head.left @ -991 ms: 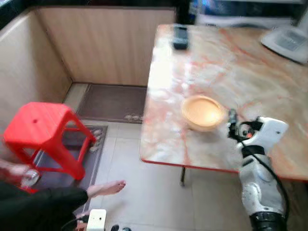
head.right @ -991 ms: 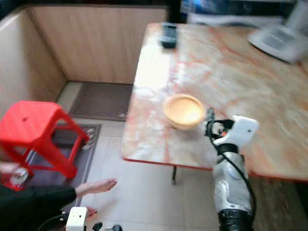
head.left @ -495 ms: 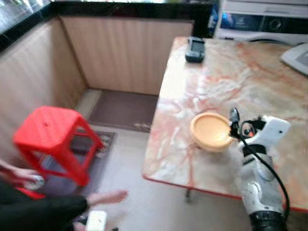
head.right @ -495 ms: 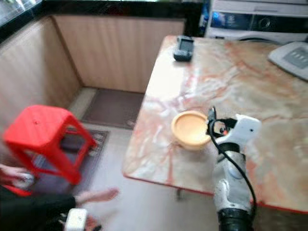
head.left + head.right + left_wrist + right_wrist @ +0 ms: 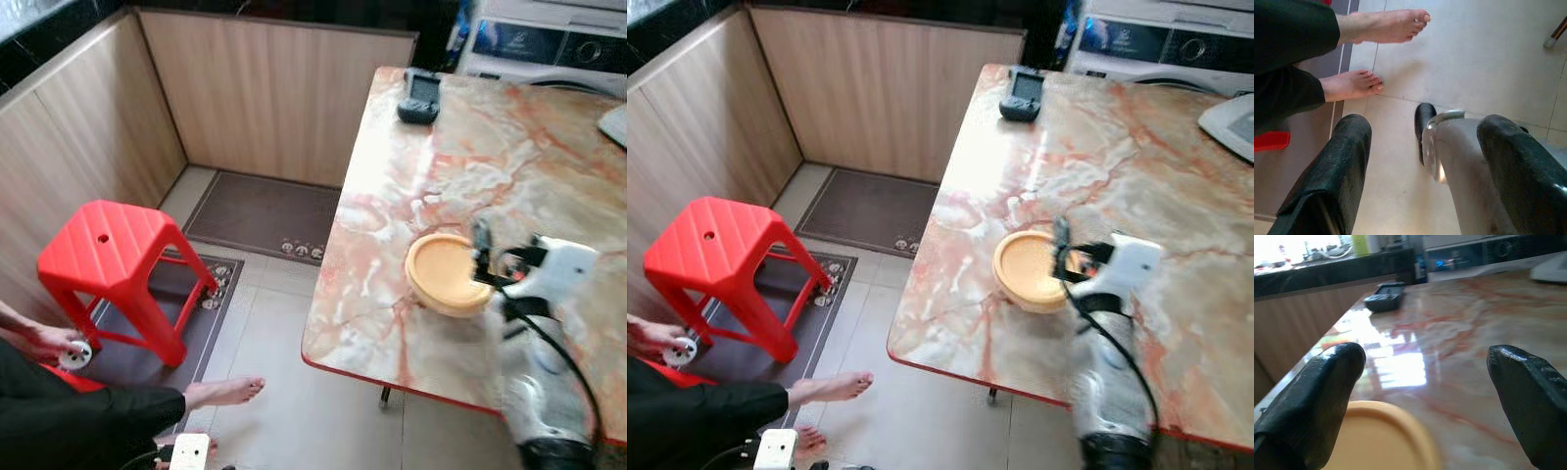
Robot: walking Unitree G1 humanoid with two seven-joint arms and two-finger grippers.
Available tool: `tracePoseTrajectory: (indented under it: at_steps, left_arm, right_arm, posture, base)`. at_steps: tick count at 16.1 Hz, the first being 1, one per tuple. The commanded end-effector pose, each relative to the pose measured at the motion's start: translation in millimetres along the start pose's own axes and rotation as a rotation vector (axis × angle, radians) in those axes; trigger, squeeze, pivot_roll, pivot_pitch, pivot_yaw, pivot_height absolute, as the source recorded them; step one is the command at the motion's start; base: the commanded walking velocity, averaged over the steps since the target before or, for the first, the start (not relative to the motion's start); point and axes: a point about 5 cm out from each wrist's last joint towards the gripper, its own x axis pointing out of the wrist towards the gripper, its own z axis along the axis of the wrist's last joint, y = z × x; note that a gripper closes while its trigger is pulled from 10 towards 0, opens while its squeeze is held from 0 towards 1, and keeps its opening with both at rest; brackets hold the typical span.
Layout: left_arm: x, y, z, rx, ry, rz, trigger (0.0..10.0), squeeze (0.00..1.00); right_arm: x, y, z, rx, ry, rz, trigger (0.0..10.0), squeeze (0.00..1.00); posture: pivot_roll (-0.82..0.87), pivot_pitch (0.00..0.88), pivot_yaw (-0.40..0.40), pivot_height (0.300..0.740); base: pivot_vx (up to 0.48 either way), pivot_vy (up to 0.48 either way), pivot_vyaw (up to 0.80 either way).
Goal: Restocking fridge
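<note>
Right gripper (image 5: 1425, 396), jaws spread, poised over shallow yellow plastic bowl (image 5: 1029, 271) on marble-patterned tabletop (image 5: 1117, 147); left gripper (image 5: 1422, 166), jaws spread, above floor.

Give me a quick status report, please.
Right gripper open, just above yellow bowl on table. Left gripper open, idle over floor.

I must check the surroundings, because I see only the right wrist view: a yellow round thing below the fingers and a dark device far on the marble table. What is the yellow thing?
Observer: A shallow yellow bowl, standing near the table edge closest to the robot.
Operator: Is something on the floor beside the table?
Observer: Yes, a red stool.
Operator: Is anybody near?
Observer: A person sits low by the stool; one bare foot reaches toward the table.
</note>
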Motion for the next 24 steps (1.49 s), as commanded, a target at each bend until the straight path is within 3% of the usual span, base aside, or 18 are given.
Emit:
tracePoseTrajectory:
  at_steps: [1,3,4,7,9,12,13,19,24]
  left_arm:
    - [-4.2,1.4,-12.9,-0.016,0.041,0.009,10.0,0.0]
    - [-5.2,1.3,-15.8,-0.015,0.05,0.007,10.0,0.0]
    - [-5.0,1.5,-15.5,-0.017,0.05,0.007,10.0,0.0]
    - [-4.8,1.8,-15.0,-0.017,0.051,0.006,10.0,0.0]
    - [-4.4,1.4,-14.4,-0.016,0.051,0.003,10.0,0.0]
    - [-4.3,1.4,-14.5,-0.013,0.054,0.001,10.0,0.0]
    - [-4.3,1.4,-14.6,-0.012,0.055,0.0,10.0,0.0]
    - [-4.1,1.0,-14.7,-0.012,0.059,-0.002,10.0,0.0]
    - [-4.5,1.0,-16.2,-0.014,0.066,0.002,10.0,0.0]
  right_arm:
    - [-0.4,-8.9,12.4,-0.001,-0.038,-0.022,10.0,0.0]
    - [1.3,-10.5,29.1,-0.029,-0.064,0.043,10.0,0.0]
    - [-1.6,-7.2,34.6,-0.057,-0.055,0.138,10.0,0.0]
    - [-12.8,-10.5,33.4,-0.087,0.025,0.277,10.0,0.0]
    - [-21.7,-17.7,26.3,-0.198,0.1,0.328,10.0,0.0]
    - [-23.2,-29.2,23.2,-0.22,0.138,0.268,10.0,0.0]
    - [-26.9,-37.2,11.4,-0.249,0.196,0.247,10.0,0.0]
    - [-39.3,-50.4,-3.8,-0.27,0.294,0.268,10.0,0.0]
    - [-32.1,-42.5,-6.1,-0.265,0.282,0.288,10.0,0.0]
  posture:
    - [0.09,0.179,-0.042,0.74]
    - [0.09,0.179,-0.042,0.74]
    - [0.09,0.18,-0.044,0.74]
    - [0.08,0.178,-0.044,0.74]
    - [0.08,0.177,-0.042,0.74]
    - [0.07,0.172,-0.041,0.74]
    - [0.08,0.161,-0.041,0.74]
    - [0.07,0.161,-0.043,0.74]
    - [0.08,0.167,-0.048,0.74]
  base:
    - [0.0,0.0,0.0]
    - [0.0,0.0,0.0]
    - [0.0,0.0,0.0]
    - [0.0,0.0,0.0]
    - [0.0,0.0,0.0]
    - [0.0,0.0,0.0]
    - [0.0,0.0,0.0]
    - [0.0,0.0,0.0]
    - [0.0,0.0,0.0]
